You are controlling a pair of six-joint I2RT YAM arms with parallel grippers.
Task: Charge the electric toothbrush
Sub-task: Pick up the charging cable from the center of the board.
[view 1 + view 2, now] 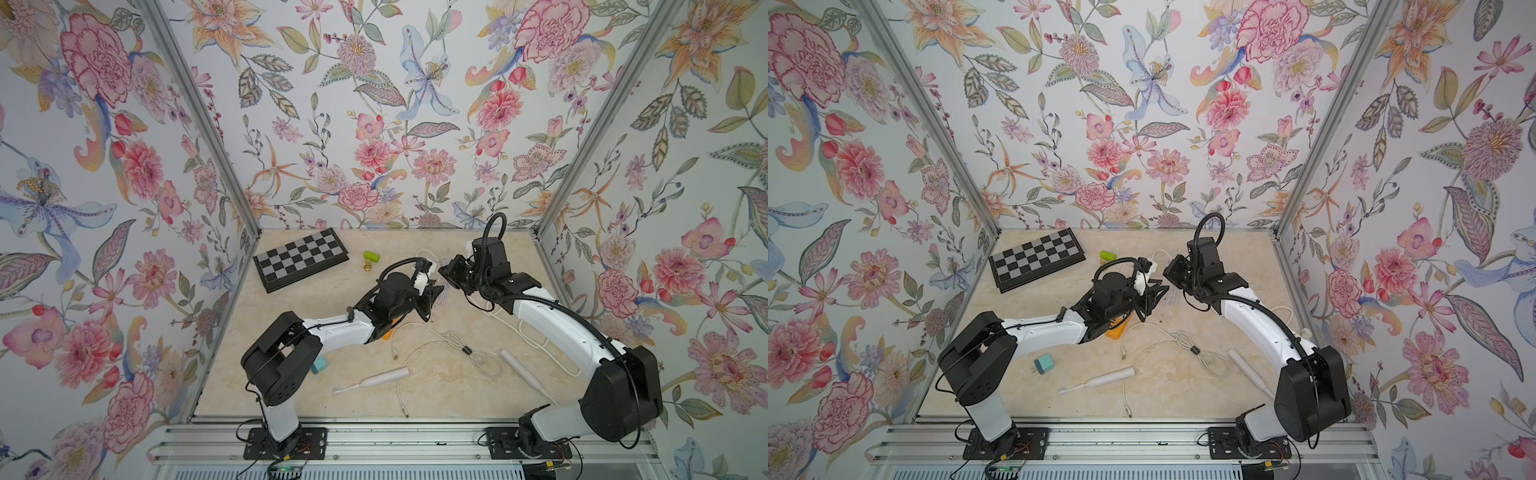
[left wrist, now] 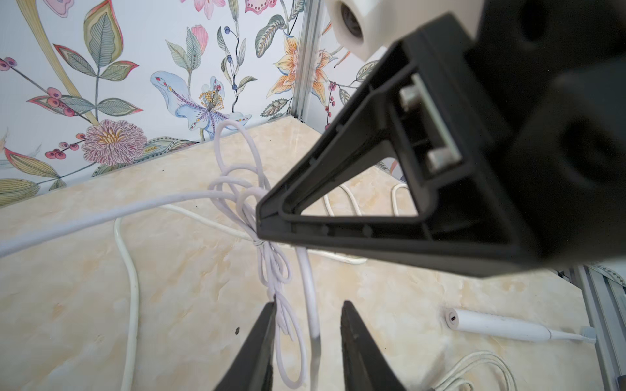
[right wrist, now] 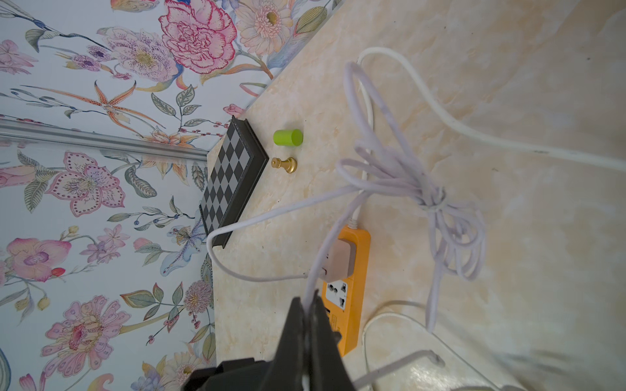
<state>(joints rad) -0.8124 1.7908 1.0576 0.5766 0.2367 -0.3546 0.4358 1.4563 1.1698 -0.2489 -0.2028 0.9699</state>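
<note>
While my right gripper (image 3: 307,303) was clamped shut on the lilac cable (image 3: 399,176), my left gripper (image 2: 308,306) stood with its jaws apart around a single strand of the cable, not pinching it. An adapter (image 3: 340,260) sat plugged into the orange strip (image 3: 354,325). 1 toothbrush (image 1: 374,379) lay flat near the front middle of the table (image 1: 457,401), well apart from both grippers. A 2nd toothbrush (image 1: 521,368) lay flat beside my right arm.
</note>
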